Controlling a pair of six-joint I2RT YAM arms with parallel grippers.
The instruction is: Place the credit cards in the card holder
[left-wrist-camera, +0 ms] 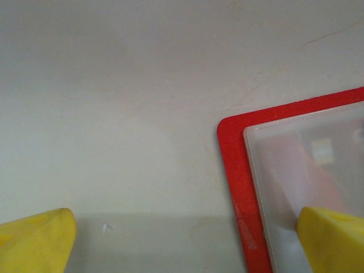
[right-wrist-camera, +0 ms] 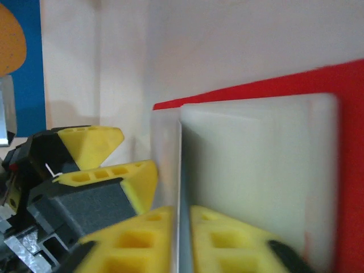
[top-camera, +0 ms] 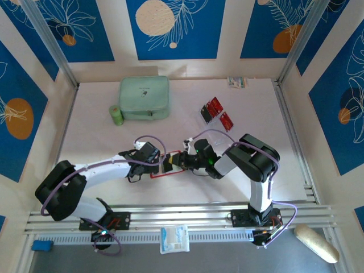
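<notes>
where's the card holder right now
In the top view the card holder lies open near the front middle of the table, between the left claw and the right claw, in front of the mint-green zip case.

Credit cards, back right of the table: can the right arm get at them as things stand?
Probably yes. The credit cards lie on bare table beyond the right gripper, with nothing between. But the gripper straddles a clear sleeve of the card holder, so it must back off first.
</notes>
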